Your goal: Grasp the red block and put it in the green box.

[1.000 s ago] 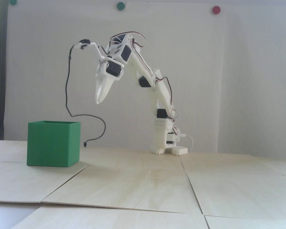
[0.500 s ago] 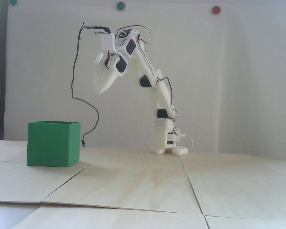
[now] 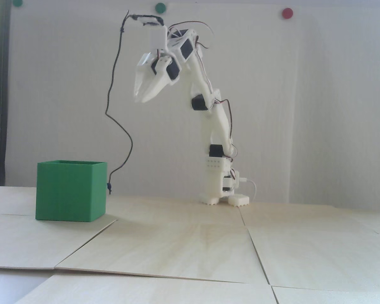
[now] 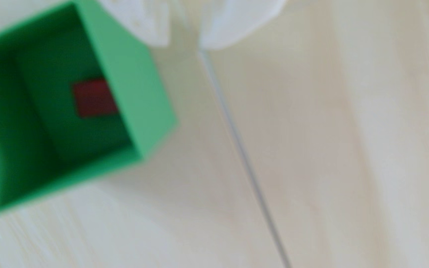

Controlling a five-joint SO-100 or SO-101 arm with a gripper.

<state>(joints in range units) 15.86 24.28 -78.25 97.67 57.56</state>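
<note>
since the red block [image 4: 94, 99] sits on the green box [image 4: 131, 85] floor by its right wall, job looks done; end effector [image 4: 184, 43] hangs empty, slightly parted, high above the tabletop [image 4: 311, 154].

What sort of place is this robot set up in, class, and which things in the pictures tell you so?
Probably a home or hobby workspace: a small white arm stands on loose pale wooden panels before a plain white wall with coloured dots. A green box holds a red block.

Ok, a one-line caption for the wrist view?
Red block lying inside the green box, empty gripper raised above the wooden table.
</note>
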